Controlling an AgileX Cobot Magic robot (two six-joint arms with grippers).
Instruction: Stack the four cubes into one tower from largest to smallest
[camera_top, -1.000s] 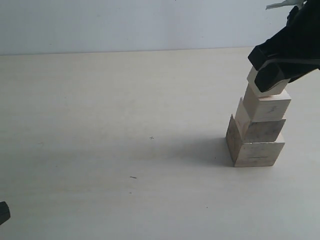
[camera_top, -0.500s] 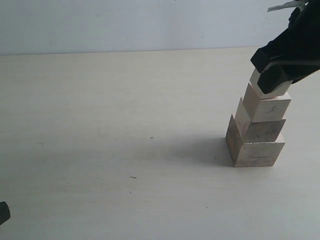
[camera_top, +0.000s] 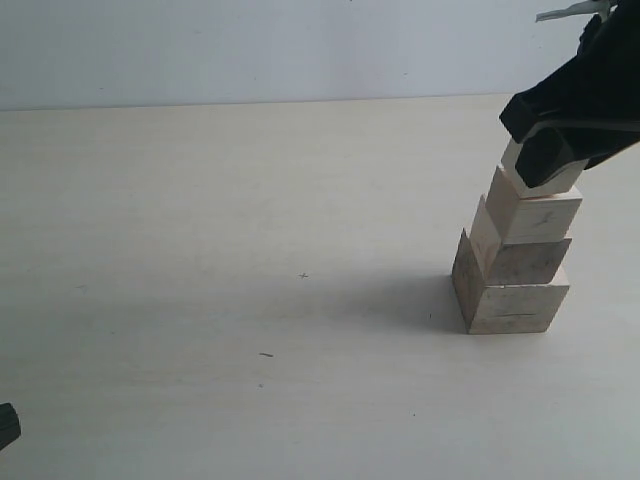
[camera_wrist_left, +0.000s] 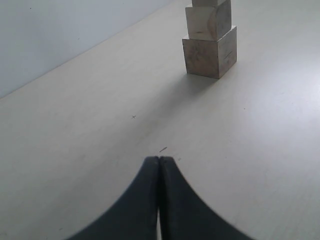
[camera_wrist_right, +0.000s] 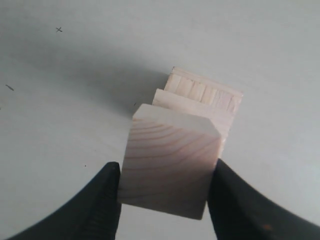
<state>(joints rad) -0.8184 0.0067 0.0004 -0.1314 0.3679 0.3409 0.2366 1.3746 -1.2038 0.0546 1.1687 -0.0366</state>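
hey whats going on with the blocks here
The right end effector grips the smallest cube from both sides, holding it on top of the three larger cubes, which are stacked biggest at the bottom on the table. The cube has not been let go, and I cannot tell if it rests fully there. The left end effector is closed and idle, well away from them.

Pale wooden tabletop (camera_top: 250, 300), plain white wall (camera_top: 250, 50) behind

Pale tabletop (camera_top: 220, 400), faint dark specks (camera_top: 266, 354); largest cube (camera_top: 515, 306) resting directly on it, right side
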